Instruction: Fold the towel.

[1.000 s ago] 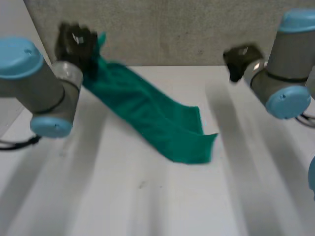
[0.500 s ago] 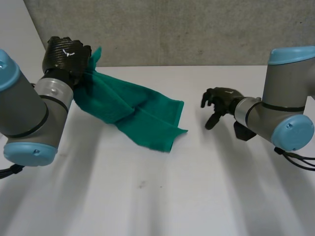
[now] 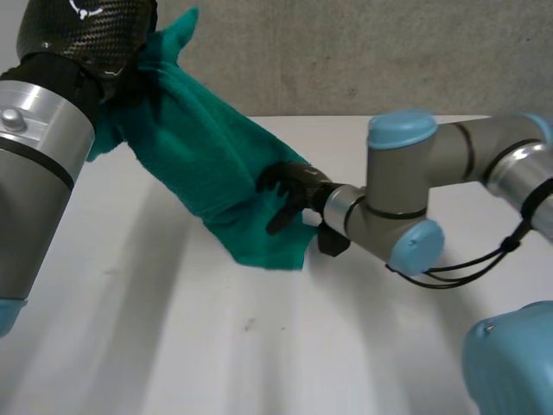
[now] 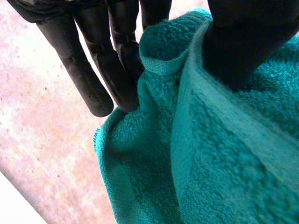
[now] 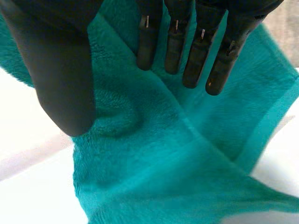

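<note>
One towel (image 3: 212, 160): left hand (image 4: 96, 81) pinching, right hand (image 3: 292, 184) open.

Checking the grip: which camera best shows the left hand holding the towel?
Left wrist view: the left hand pinches the towel edge between fingers and thumb. The head view shows that hand from behind, towel hanging below. The right wrist view shows the towel's lower part under the right hand.
</note>
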